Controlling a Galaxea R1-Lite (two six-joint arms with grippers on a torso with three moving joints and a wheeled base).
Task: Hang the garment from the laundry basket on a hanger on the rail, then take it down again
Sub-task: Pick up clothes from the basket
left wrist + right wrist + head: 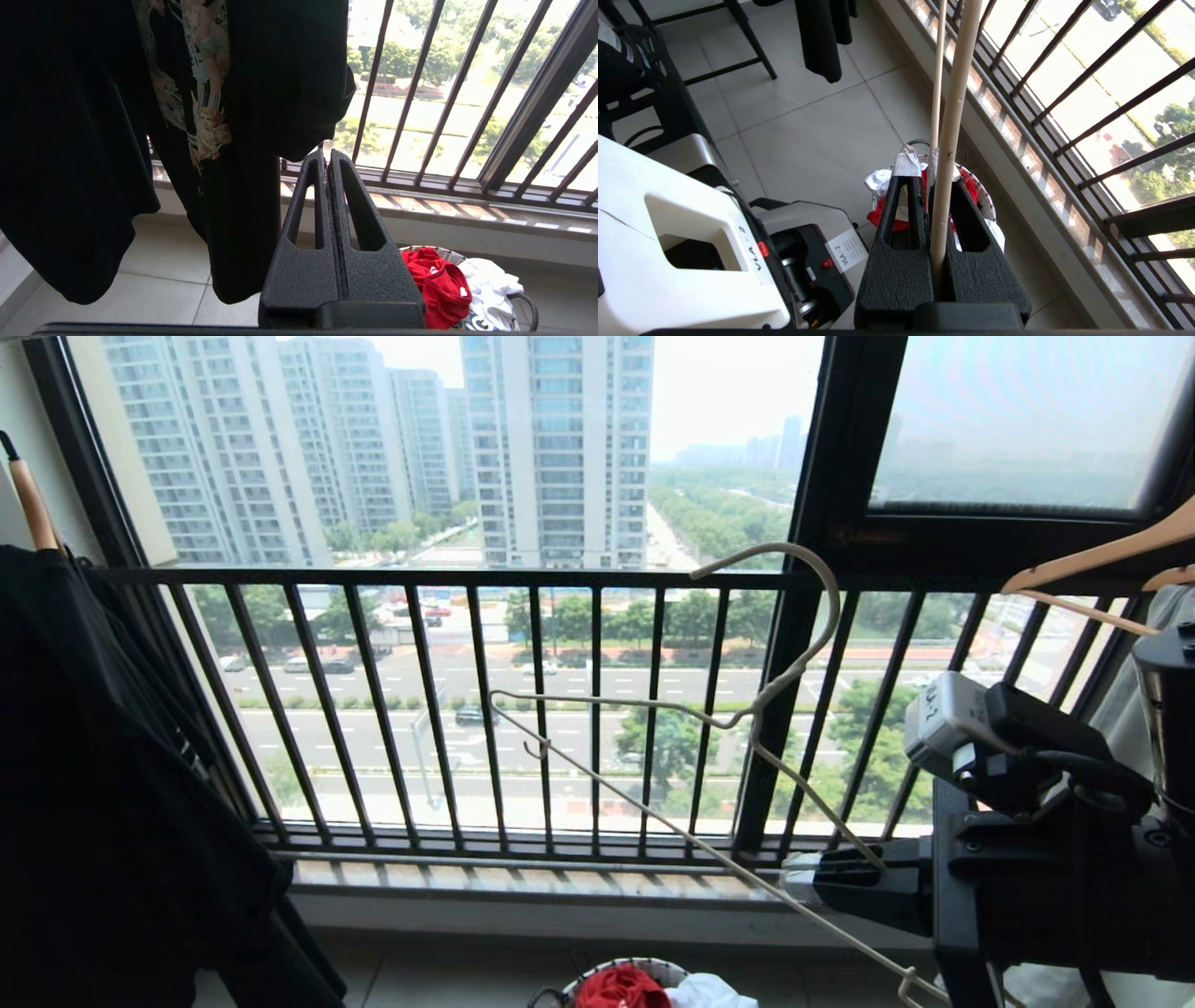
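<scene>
While the right tool (808, 882) grips the hanger (653, 709) by its wire, hook up at 12 o'clock, the garment (621, 987) lies in the laundry basket (653, 967) on the floor, at 7 o'clock below it. Left tool (327, 161) clenched, empty, beside black T-shirt (93, 140).

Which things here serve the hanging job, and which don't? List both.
Job: hanger in right gripper; red shirt; basket.
Not: black T-shirt; white shirt; wooden hanger; railing; left gripper, shut, empty.
</scene>
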